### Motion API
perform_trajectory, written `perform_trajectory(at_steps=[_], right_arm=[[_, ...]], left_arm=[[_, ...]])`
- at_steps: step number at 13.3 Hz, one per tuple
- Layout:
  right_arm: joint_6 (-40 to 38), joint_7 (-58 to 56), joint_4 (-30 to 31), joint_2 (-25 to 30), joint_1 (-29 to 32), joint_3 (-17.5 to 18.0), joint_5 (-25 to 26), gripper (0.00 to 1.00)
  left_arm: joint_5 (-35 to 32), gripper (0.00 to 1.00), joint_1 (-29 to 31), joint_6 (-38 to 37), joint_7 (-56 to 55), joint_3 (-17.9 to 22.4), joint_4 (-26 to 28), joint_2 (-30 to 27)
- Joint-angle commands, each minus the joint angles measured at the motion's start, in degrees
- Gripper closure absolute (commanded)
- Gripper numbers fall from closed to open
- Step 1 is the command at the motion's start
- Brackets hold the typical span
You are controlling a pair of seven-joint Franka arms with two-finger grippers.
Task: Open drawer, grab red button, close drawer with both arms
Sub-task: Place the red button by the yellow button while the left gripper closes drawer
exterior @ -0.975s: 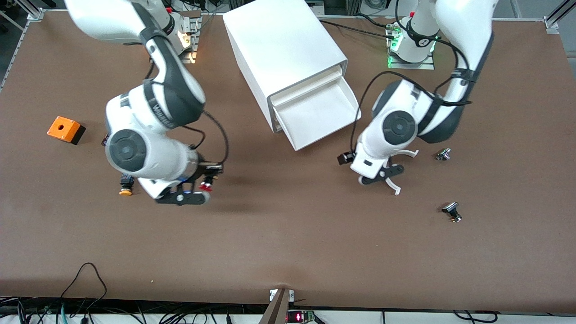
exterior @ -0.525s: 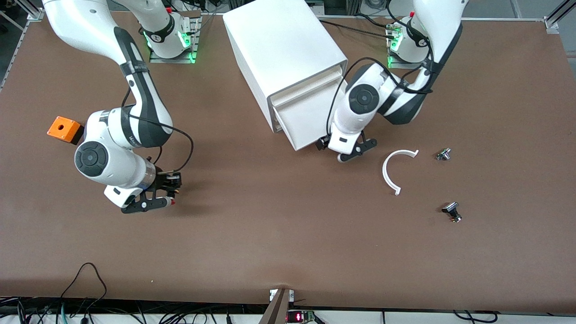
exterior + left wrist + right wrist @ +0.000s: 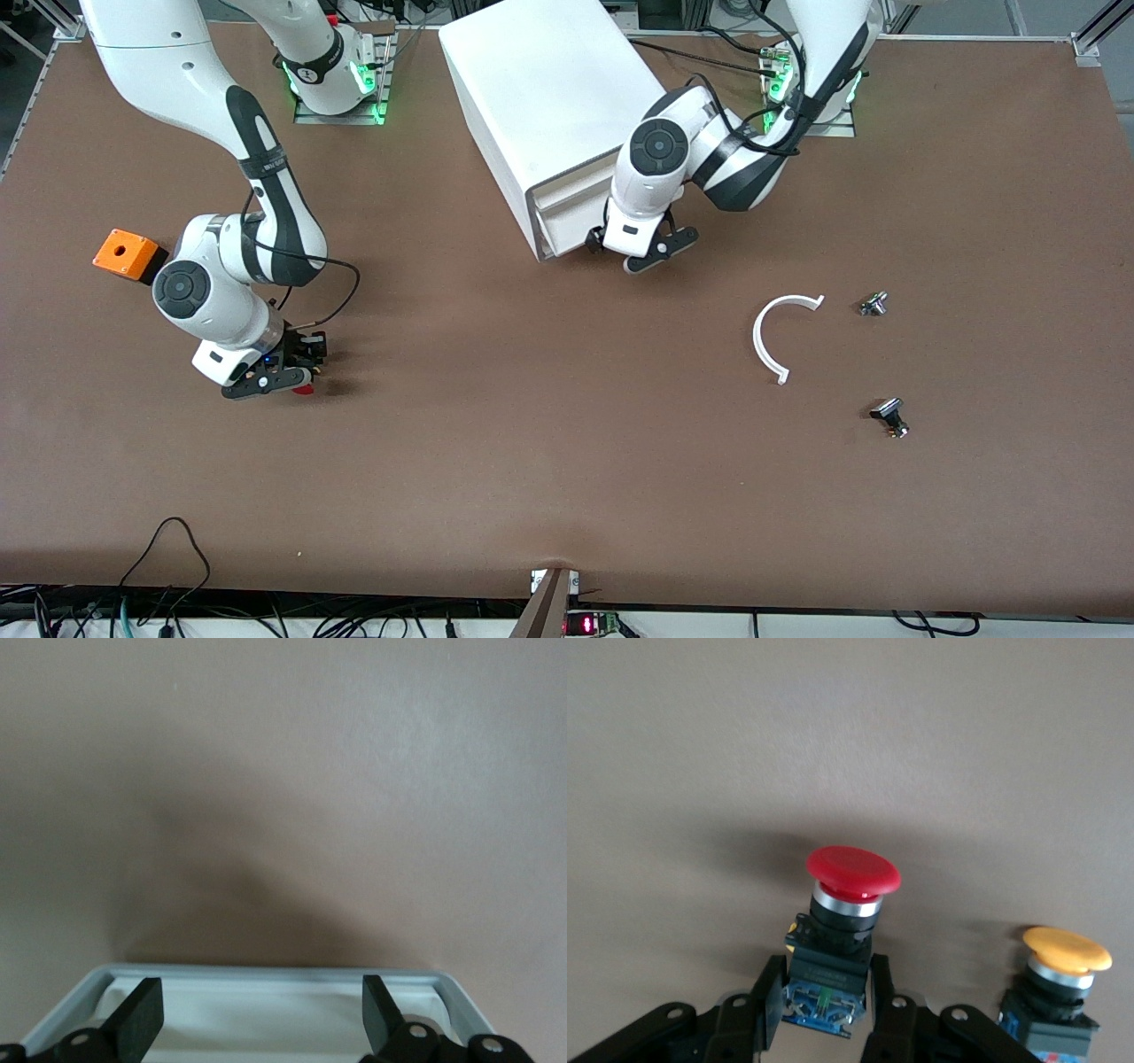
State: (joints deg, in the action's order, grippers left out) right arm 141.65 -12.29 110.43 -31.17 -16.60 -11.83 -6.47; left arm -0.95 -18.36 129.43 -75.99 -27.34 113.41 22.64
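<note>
Toward the right arm's end of the counter [image 3: 549, 461], the red button [image 3: 852, 875] is clamped in the right gripper's [image 3: 824, 1014] jaws beside an orange-yellow button [image 3: 1066, 952]. At the white drawer's [image 3: 266, 1005] front, the left gripper's [image 3: 262, 1014] jaws are held apart.

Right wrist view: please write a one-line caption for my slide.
Right gripper shut on the red-capped button above the brown table, with an orange-yellow-capped button beside it.
</note>
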Motion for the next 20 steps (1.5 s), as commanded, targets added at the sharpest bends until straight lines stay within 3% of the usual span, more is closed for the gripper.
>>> perform_trajectory(at_steps=[1, 2, 4, 5, 6, 7, 10, 15, 16, 20], right_arm=[[0.7, -1.1, 2.3, 2.1, 0.5, 0.2, -0.8, 1.0], [0.7, -1.0, 2.2, 1.9, 0.7, 0.2, -0.8, 0.94], [0.7, -1.2, 2.1, 1.4, 1.3, 0.2, -0.8, 0.5], [0.5, -1.1, 1.8, 1.6, 1.3, 0.2, -0.8, 0.33], [0.4, -1.2, 1.5, 2.0, 1.3, 0.2, -0.8, 0.09], [0.4, -1.2, 1.4, 2.4, 1.3, 0.2, -0.8, 0.0], [-2.3, -1.3, -0.7, 5.1, 1.2, 0.5, -0.8, 0.0], [-25.0, -0.8, -15.5, 9.1, 1.0, 0.3, -0.8, 0.0], [-31.3, -0.2, -17.9, 10.9, 1.0, 0.2, -0.7, 0.0], [-38.5, 2.2, -18.5, 17.9, 1.0, 0.3, 0.3, 0.0]], left_arm=[[2.3, 0.01, 0.1, -0.5, -1.9, -2.1, 1.3, -0.9], [5.1, 0.01, 0.1, -0.5, -1.4, -2.6, 1.3, -0.8], [6.7, 0.01, -0.1, -1.1, -1.4, -2.8, 1.0, -0.3], [7.1, 0.01, -0.2, -1.1, -1.3, -3.3, 0.9, 0.2], [7.3, 0.01, -0.1, -1.4, -1.3, -4.6, 1.1, 0.4], [7.3, 0.01, 0.0, -1.6, -1.3, -5.0, 1.1, 0.4], [7.2, 0.01, -0.1, -3.2, -1.2, -6.5, 1.0, 0.3], [7.0, 0.01, 0.8, -6.8, 1.4, -6.3, -0.6, -0.3], [5.9, 0.01, 2.5, -10.0, 1.9, -5.9, -4.0, -0.6], [-0.6, 0.01, 7.9, -18.9, 2.7, -6.0, -14.2, -0.6]])
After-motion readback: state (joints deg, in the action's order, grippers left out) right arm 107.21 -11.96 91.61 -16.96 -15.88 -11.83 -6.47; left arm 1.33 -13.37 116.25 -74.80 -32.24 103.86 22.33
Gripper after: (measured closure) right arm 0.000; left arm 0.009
